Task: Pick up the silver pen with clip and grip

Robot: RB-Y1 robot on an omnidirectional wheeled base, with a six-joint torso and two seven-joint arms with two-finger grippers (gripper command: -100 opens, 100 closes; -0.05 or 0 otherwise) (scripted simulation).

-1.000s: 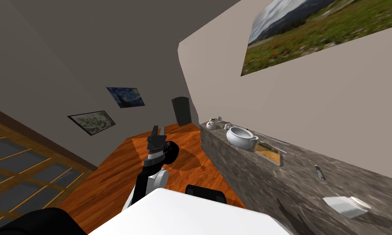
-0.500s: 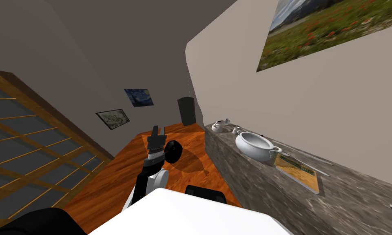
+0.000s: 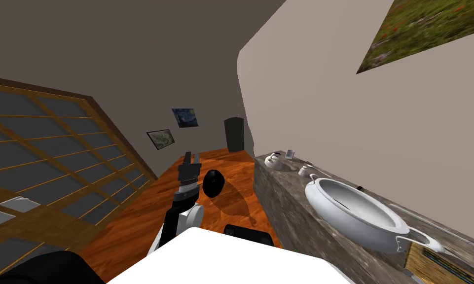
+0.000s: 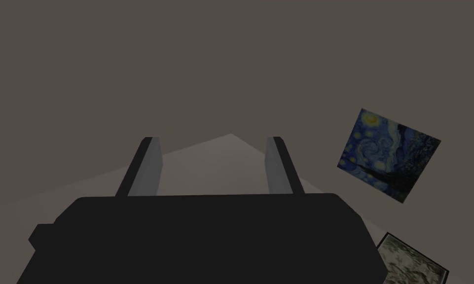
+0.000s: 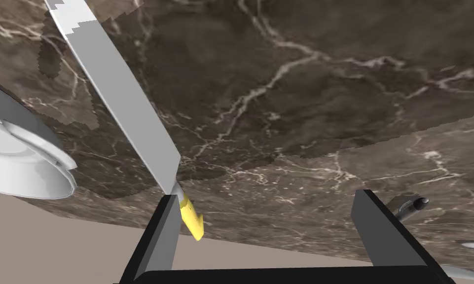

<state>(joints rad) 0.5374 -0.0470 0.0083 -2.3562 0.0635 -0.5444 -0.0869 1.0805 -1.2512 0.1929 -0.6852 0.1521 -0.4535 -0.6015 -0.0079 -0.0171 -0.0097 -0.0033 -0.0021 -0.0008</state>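
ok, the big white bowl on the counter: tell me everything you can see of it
The white bowl is wide, deep and plain glossy white, with a thick rolled rim and a loop handle at its near end. It stands upright and looks empty, resting on the dark, veined, stone-look counter by the wall. It is out of the right wrist view.

White bowl (image 3: pixel 351 212) on dark marble counter (image 3: pixel 275 207); yellow-handled knife (image 5: pixel 125 106) lying near another white object.
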